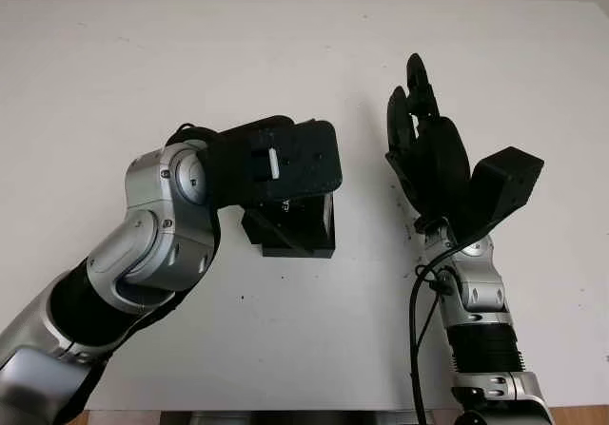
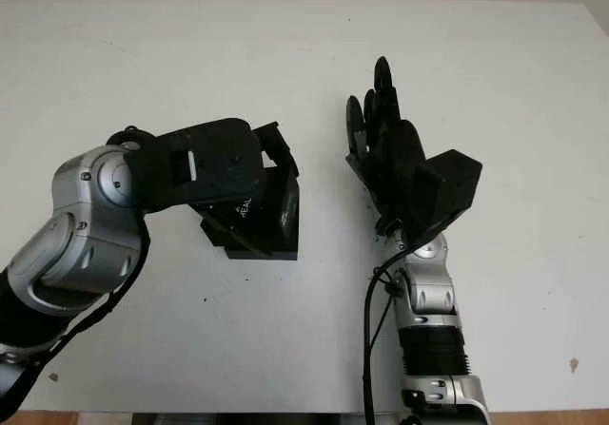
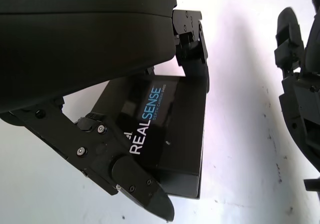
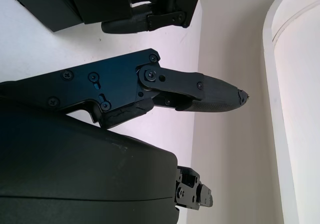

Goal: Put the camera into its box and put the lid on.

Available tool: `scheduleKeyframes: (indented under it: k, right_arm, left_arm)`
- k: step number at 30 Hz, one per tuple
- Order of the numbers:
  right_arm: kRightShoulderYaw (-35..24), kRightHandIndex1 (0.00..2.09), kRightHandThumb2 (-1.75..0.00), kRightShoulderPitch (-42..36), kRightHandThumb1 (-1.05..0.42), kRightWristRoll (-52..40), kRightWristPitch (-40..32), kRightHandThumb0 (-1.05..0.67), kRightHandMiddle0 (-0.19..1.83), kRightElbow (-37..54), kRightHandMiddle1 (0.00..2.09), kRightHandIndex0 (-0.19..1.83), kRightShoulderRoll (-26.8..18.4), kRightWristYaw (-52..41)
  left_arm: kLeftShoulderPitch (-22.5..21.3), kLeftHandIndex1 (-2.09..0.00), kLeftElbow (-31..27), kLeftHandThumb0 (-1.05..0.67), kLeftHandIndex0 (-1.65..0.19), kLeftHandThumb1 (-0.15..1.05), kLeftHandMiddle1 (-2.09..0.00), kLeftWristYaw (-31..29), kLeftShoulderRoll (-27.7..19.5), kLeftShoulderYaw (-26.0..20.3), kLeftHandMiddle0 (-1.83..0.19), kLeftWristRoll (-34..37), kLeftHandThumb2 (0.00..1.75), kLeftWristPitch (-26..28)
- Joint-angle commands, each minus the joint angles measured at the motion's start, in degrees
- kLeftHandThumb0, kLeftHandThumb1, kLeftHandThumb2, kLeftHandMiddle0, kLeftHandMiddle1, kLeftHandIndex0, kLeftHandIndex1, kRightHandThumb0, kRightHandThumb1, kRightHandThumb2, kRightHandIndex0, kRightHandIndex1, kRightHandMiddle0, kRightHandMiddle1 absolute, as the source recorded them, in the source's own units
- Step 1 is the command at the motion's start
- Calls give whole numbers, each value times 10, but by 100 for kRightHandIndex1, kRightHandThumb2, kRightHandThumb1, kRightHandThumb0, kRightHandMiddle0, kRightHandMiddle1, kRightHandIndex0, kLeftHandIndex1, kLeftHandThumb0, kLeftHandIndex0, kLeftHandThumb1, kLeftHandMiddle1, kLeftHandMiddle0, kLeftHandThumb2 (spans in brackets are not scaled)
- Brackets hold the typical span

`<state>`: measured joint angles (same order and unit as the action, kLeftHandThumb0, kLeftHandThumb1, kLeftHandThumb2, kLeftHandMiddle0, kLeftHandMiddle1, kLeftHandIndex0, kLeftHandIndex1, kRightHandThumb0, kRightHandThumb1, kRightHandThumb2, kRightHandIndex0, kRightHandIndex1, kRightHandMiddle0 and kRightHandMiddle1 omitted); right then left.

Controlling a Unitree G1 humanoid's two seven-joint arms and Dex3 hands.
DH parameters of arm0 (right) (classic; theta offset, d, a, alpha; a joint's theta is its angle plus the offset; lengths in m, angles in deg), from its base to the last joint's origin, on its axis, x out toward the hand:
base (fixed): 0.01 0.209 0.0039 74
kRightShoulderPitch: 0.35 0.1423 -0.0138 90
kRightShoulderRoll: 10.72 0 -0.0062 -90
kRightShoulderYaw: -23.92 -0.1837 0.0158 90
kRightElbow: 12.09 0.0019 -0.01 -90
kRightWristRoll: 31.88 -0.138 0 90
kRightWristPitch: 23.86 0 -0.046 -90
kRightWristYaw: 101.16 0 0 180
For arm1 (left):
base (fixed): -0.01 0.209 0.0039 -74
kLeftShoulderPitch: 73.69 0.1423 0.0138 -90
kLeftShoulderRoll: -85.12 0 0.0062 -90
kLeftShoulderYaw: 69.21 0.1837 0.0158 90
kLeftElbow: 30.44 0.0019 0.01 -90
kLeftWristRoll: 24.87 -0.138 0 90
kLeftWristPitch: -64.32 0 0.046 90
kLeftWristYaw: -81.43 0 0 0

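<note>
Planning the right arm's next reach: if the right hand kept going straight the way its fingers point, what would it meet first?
The right hand, open beside the black box, points away over bare white table; its path looks free up to the table's far edge, though height is uncertain.

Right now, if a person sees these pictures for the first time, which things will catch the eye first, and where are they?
First comes the flat black cardboard box with REALSENSE lettering, lying closed near the middle of the plain white table. The black three-finger left hand is directly over it, with fingers at both sides of the box. The black right hand is open and raised above the table to the box's right, apart from it.
</note>
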<state>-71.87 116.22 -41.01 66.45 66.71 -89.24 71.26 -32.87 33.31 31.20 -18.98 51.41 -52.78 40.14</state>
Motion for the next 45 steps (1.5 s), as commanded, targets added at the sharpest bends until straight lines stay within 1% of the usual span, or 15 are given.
scheduleKeyframes:
  k: [1, 2, 3, 4, 5, 7, 8, 9, 12, 15, 20, 31, 36, 41, 45]
  right_arm:
    - [-1, 5, -52, 4, -105, 0, 11, -75, -12, -6, 6, -16, 1, -2]
    - [0, 5, -52, 4, -105, 1, 13, -76, -12, -7, 6, -16, 1, -2]
    - [1, 5, -52, 4, -105, 2, 15, -76, -12, -9, 5, -16, 0, -3]
    - [1, 5, -52, 4, -105, 4, 14, -76, -13, -10, 5, -16, 1, -1]
    - [1, 6, -51, 4, -105, 5, 14, -77, -12, -10, 6, -15, 1, 0]
    - [1, 6, -51, 5, -105, 7, 13, -78, -11, -10, 6, -15, 2, 3]
    - [1, 6, -50, 4, -105, 8, 12, -78, -11, -9, 6, -14, 3, 6]
    - [2, 6, -50, 4, -105, 9, 9, -77, -10, -6, 7, -14, 4, 9]
    - [5, 6, -50, 2, -105, 14, 4, -76, -9, 0, 7, -14, 4, 13]
    - [6, 6, -50, 0, -105, 15, -1, -76, -9, 4, 7, -14, 3, 14]
    - [5, 6, -50, -1, -105, 9, -3, -74, -8, 6, 7, -14, 6, 16]
    - [6, 5, -49, -5, -105, 9, -9, -74, -8, 12, 6, -15, 5, 14]
    - [4, 6, -47, -4, -105, 9, -11, -75, -8, 11, 6, -14, 8, 19]
    - [3, 6, -45, -3, -105, 5, -16, -74, -8, 12, 6, -14, 9, 19]
    - [3, 5, -45, -3, -105, 2, -13, -73, -8, 10, 5, -14, 8, 16]
  left_arm:
    - [-12, -82, -24, -32, 18, 105, -207, -14, 18, 17, -32, 28, 20, 30]
    - [-18, -69, -26, -34, 18, 105, -202, -13, 17, 19, -22, 37, 20, 43]
    - [-25, -55, -27, -35, 19, 105, -190, -13, 15, 22, -9, 47, 20, 55]
    - [-33, -46, -28, -37, 19, 105, -168, -15, 10, 26, 5, 58, 20, 64]
    - [-41, -40, -30, -38, 19, 105, -124, -16, 6, 29, 12, 70, 20, 73]
    - [-53, -27, -34, -42, 18, 105, -47, -14, -4, 34, 10, 92, 21, 85]
    - [-57, -24, -36, -42, 17, 105, -33, -12, -8, 34, 8, 105, 21, 88]
    - [-60, -21, -39, -44, 18, 105, -25, -9, -11, 34, 5, 115, 21, 90]
    - [-65, -13, -47, -46, 19, 105, -15, 2, -20, 31, 10, 145, 21, 93]
    - [-67, -10, -53, -46, 19, 105, -11, 15, -31, 35, 11, 166, 22, 83]
    - [-72, -10, -57, -46, 15, 105, -14, 28, -56, 52, 2, 183, 23, 54]
    - [-61, -11, -53, -44, 7, 105, -12, 46, -78, 63, 1, 201, 19, 13]
    - [-61, -11, -52, -43, 6, 105, -10, 46, -83, 59, 1, 208, 19, 5]
    - [-59, -10, -59, -45, 4, 105, -10, 47, -89, 22, -1, 224, 21, -3]
    - [-27, -11, -71, -42, 0, 105, -8, 73, -73, -50, -1, 251, 17, -1]
